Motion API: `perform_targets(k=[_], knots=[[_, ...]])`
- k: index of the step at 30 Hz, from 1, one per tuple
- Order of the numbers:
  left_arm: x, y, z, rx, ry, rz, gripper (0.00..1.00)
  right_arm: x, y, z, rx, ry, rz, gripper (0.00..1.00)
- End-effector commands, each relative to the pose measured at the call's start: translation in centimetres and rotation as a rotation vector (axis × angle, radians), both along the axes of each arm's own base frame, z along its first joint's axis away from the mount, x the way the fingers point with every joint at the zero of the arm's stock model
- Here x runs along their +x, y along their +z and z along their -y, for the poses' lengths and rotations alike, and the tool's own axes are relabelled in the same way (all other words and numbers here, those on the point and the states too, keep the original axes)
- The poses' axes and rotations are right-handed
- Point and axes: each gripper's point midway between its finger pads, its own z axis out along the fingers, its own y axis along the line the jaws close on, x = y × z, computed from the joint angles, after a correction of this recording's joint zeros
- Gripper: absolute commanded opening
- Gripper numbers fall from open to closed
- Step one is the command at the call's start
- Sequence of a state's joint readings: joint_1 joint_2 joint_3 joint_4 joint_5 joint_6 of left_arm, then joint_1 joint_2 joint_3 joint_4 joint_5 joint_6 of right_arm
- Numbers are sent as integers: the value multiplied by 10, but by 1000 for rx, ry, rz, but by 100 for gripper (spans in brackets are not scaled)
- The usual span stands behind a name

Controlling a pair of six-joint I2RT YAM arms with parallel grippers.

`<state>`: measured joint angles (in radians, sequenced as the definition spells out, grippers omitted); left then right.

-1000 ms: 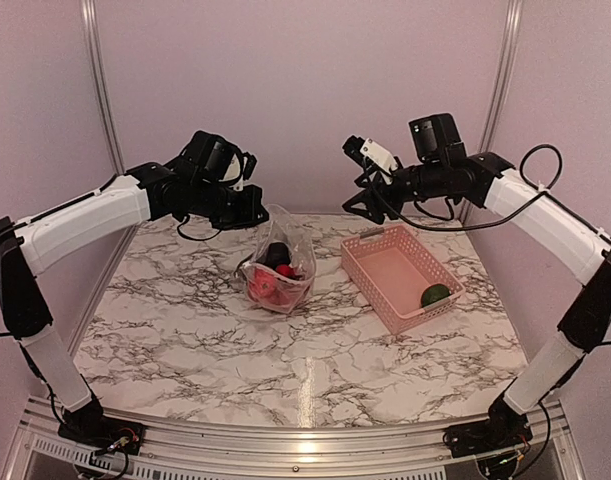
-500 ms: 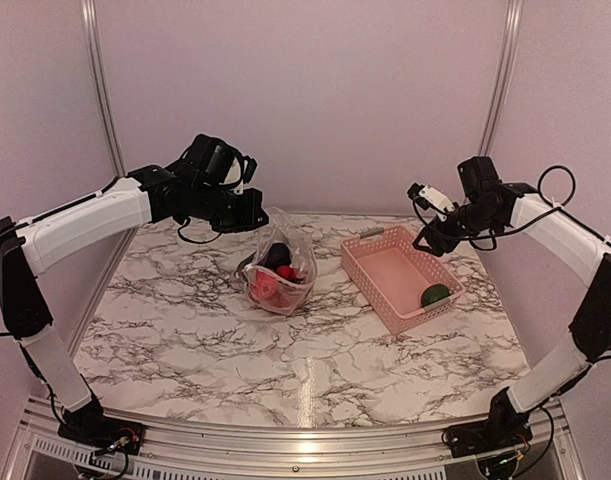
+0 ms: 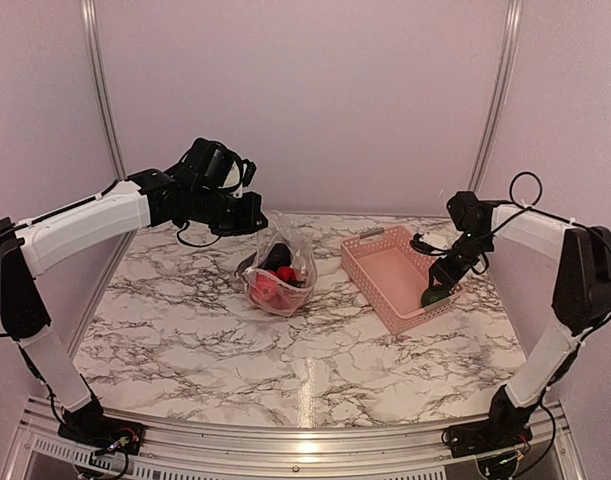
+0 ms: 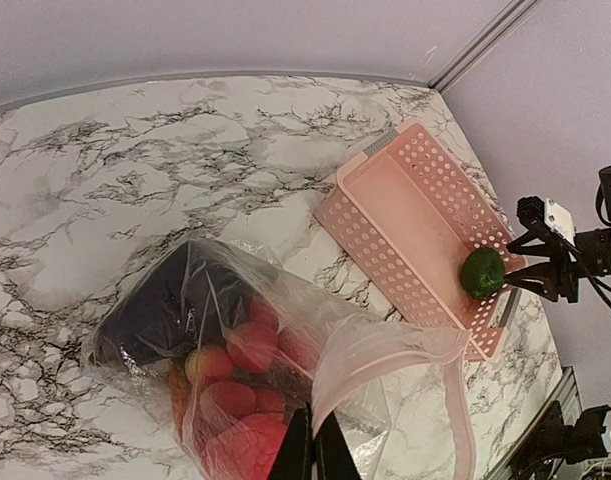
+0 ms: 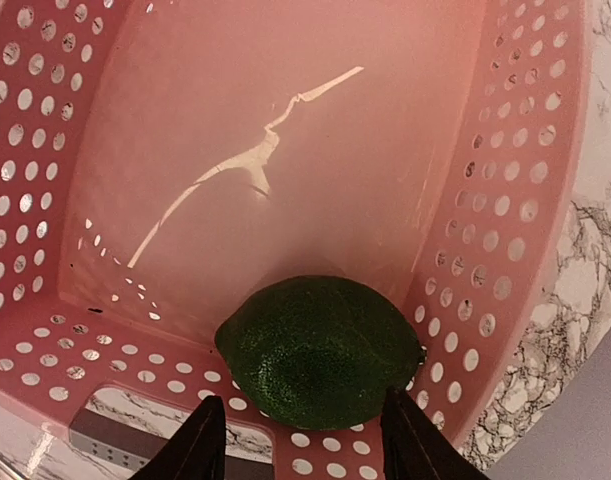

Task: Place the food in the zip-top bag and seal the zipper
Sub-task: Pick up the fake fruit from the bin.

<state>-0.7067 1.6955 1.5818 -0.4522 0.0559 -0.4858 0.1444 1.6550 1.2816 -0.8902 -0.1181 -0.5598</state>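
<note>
The clear zip-top bag [image 3: 278, 262] stands on the marble table, holding a dark eggplant [image 4: 170, 300] and several red and red-yellow fruits [image 4: 235, 385]. My left gripper [image 4: 313, 452] is shut on the bag's upper edge by the zipper strip [image 4: 390, 340] and holds the mouth up; it shows in the top view [image 3: 247, 213]. A green lime [image 5: 320, 350] lies in the near right corner of the pink basket [image 3: 380, 275]. My right gripper [image 5: 303, 440] is open, one finger either side of the lime, just above it; it shows in the top view [image 3: 441, 280].
The pink basket [image 5: 235, 130] holds nothing but the lime and sits right of the bag. Metal frame posts [image 3: 100, 85] and the purple back walls close the table at the rear and the sides.
My right arm has swung right and down from above the basket's far end to the lime in its near corner. My left gripper has held the bag's edge in place.
</note>
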Motion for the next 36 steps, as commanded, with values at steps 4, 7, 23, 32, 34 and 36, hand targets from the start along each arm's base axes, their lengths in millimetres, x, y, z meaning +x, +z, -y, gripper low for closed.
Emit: perform_targets(k=[4, 7, 23, 32, 34, 36], knots=[[-3, 13, -2, -18, -11, 33, 0, -6, -18, 15, -76, -48, -74, 57], [-3, 12, -2, -18, -11, 33, 0, -6, -26, 16, -81, -53, -98, 66], [-3, 9, -1, -18, -16, 30, 0, 2, -63, 6, -45, -67, -185, 90], [-2, 6, 2, -25, -22, 25, 0, 8, -73, 3, -33, -72, -192, 89], [-2, 6, 3, -27, -25, 25, 0, 9, -77, 2, -27, -74, -198, 88], [-2, 6, 3, -28, -25, 25, 0, 11, -78, 0, -17, -75, -195, 82]])
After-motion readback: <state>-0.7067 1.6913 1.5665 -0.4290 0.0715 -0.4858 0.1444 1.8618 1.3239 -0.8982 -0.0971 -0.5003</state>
